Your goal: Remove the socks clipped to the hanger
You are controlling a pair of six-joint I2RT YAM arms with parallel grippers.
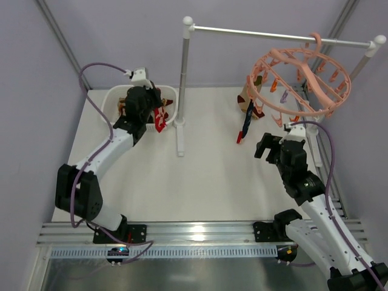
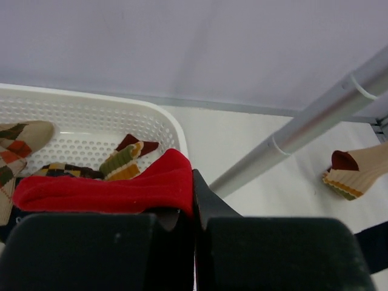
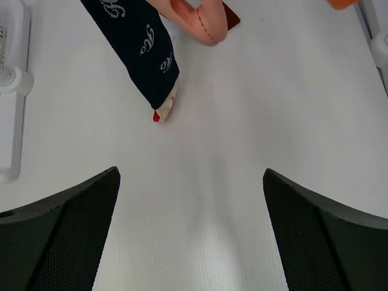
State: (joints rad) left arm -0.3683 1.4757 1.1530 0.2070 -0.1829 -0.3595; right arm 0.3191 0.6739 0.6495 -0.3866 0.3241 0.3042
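My left gripper (image 1: pixel 145 110) is shut on a red sock (image 2: pixel 109 188), holding it over the right end of the white basket (image 2: pixel 91 115). The red sock hangs at the basket's edge in the top view (image 1: pixel 159 119). An argyle sock (image 2: pixel 18 145) and an olive-striped sock (image 2: pixel 124 160) lie in the basket. The salmon-pink hanger (image 1: pixel 303 79) hangs from the rail at the back right. A dark navy sock (image 1: pixel 245 124) and a tan striped sock (image 1: pixel 250 97) stay clipped to it. My right gripper (image 1: pixel 267 147) is open and empty, well above the table in front of the navy sock (image 3: pixel 142 48).
The white rail stand has a post (image 1: pixel 182 85) just right of the basket and another at the far right (image 1: pixel 370 54). Its pole (image 2: pixel 303 130) crosses the left wrist view. Grey walls close the back and sides. A metal rail (image 1: pixel 194 233) runs along the near edge.
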